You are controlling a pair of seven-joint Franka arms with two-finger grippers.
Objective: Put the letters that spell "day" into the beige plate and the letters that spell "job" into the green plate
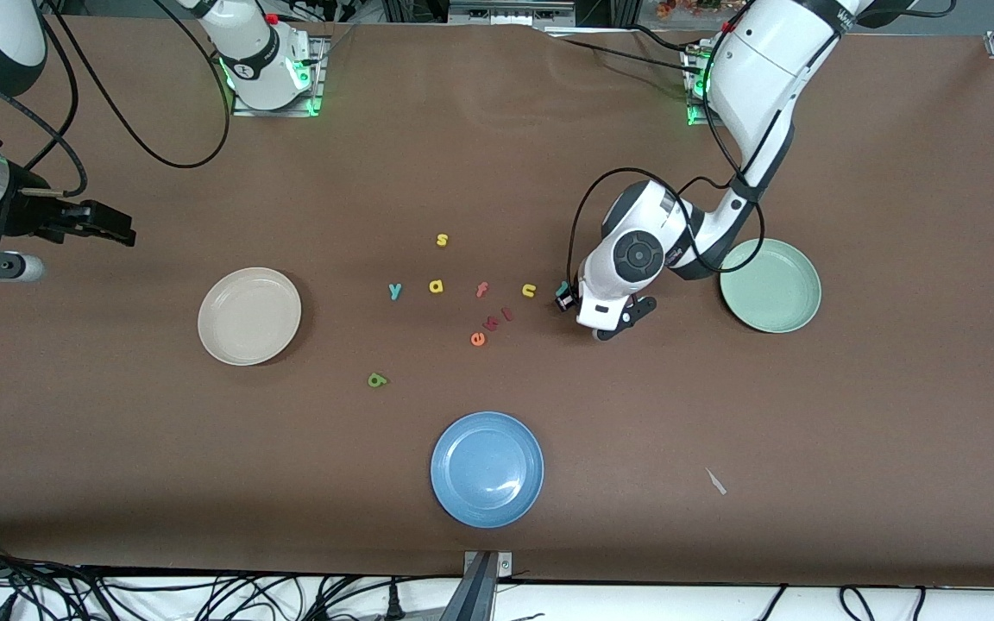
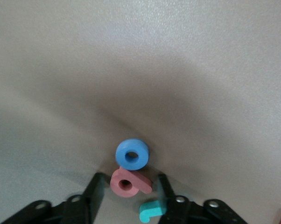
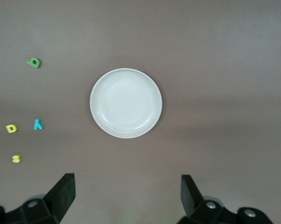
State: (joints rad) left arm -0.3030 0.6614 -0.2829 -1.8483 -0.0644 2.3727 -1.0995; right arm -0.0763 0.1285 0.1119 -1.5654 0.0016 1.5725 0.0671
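Observation:
My left gripper (image 2: 130, 178) is down at the table, its jaws open and straddling the pinkish-red b (image 2: 129, 182) with a thin gap on each side. The blue o (image 2: 132, 154) touches the b just past the fingertips. The teal j (image 2: 152, 210) lies against one finger (image 2: 165, 191). In the front view that gripper (image 1: 568, 300) is beside the green plate (image 1: 770, 285), with the j (image 1: 562, 289) peeking out. My right gripper (image 3: 126, 196) hangs open and empty, high above the beige plate (image 3: 125, 103). Green d (image 1: 377, 379), yellow a (image 1: 437, 285) and teal y (image 1: 394, 290) lie on the table.
A blue plate (image 1: 487, 468) sits nearest the front camera. Spare letters lie mid-table: a yellow s (image 1: 442, 240), pink f (image 1: 481, 290), yellow u (image 1: 529, 291), orange e (image 1: 478, 339) and two small red ones (image 1: 498, 319). A scrap (image 1: 716, 481) lies toward the left arm's end.

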